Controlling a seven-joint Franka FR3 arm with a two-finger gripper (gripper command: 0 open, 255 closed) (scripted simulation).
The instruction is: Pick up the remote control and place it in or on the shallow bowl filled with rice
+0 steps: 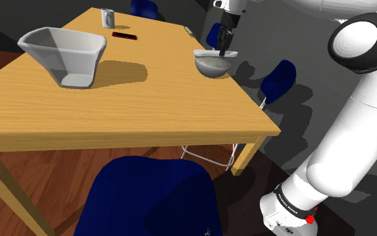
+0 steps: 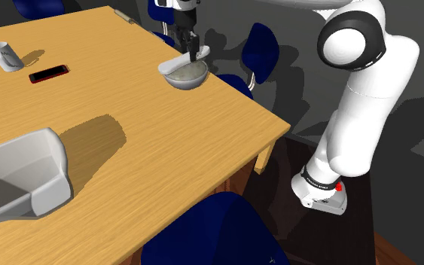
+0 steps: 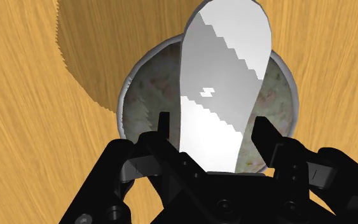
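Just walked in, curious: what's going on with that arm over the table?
The arm's black two-finger gripper hangs over the shallow grey bowl of rice on the wooden table. A flat, pale grey remote control lies across the bowl's rim. The fingers stand open either side of it, not touching, so it looks placed and let go.

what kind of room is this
Probably a dining room in a house: a wooden table with blue chairs around it, and a bowl and a mug on top.
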